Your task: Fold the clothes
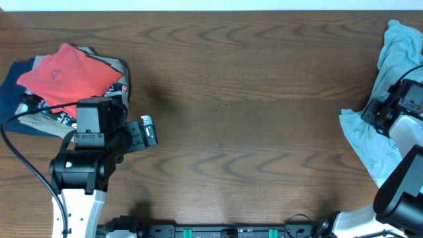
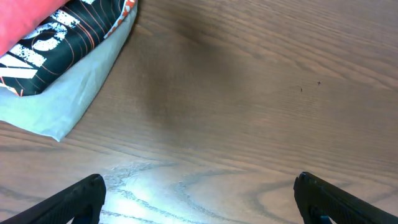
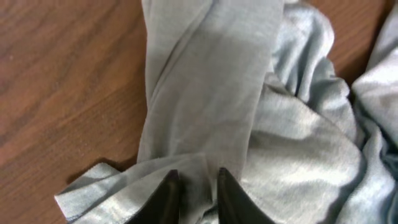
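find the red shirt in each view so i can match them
overhead: red shirt, top left of the table.
left wrist: top left corner, over the black printed shirt.
right wrist: not in it; only the light blue garment shows.
shared landmark: the black printed shirt under it, in overhead and left wrist.

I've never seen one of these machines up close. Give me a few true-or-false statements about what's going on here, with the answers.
1. A red shirt lies on top of the pile of clothes. True.
2. The left gripper is holding a garment. False: it is open over the bare wooden table, holding nothing.
3. The right gripper is pinching the light blue garment. True.
4. The light blue garment is neatly folded. False: it lies crumpled and twisted.
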Action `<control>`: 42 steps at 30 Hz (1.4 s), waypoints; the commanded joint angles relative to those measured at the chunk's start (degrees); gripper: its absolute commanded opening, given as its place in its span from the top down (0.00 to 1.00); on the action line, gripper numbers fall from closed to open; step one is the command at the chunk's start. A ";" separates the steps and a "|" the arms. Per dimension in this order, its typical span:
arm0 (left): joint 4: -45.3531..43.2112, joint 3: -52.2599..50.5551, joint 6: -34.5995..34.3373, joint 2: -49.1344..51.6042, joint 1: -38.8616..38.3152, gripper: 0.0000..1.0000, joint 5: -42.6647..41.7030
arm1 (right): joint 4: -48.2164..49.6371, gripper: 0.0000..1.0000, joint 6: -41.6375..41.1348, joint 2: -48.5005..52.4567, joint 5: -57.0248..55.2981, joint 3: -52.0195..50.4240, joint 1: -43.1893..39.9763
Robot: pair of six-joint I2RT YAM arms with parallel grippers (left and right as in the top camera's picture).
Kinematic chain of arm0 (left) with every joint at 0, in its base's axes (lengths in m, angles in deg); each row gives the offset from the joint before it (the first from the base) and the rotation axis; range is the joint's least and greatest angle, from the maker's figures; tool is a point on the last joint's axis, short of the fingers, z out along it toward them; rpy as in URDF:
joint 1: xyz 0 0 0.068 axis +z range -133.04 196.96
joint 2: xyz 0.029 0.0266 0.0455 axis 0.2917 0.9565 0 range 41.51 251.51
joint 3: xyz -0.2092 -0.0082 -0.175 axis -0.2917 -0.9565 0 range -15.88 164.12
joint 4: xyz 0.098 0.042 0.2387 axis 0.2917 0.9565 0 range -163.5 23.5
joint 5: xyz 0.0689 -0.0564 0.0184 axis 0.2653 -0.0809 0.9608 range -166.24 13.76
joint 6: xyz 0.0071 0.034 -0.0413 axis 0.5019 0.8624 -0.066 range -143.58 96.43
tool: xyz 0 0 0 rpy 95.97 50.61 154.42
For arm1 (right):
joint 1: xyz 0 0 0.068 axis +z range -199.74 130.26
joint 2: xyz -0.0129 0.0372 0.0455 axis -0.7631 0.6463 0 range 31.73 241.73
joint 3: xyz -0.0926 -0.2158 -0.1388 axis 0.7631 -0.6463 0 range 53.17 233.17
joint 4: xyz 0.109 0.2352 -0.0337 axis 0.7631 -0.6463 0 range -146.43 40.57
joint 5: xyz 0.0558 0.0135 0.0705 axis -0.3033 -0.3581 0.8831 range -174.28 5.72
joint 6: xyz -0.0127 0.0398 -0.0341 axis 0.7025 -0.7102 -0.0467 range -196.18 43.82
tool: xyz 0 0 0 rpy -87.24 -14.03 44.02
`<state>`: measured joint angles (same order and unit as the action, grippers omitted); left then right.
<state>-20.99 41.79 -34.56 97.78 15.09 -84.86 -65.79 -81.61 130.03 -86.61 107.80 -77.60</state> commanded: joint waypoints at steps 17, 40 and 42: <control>0.11 0.96 -0.74 0.22 0.31 0.02 0.04 | -1.07 0.99 2.71 -7.85 35.93 0.85 1.07; -3.96 0.96 -0.76 1.81 0.28 0.02 -0.55 | 7.74 0.01 -7.10 -15.10 13.11 0.85 54.34; -4.22 0.96 -0.74 2.69 0.28 0.02 -3.21 | 5.51 0.01 -6.08 -15.28 7.26 0.85 54.40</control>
<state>-24.88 41.79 -34.56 99.49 15.09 -85.38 -59.01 -89.74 115.04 -66.31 107.93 -23.37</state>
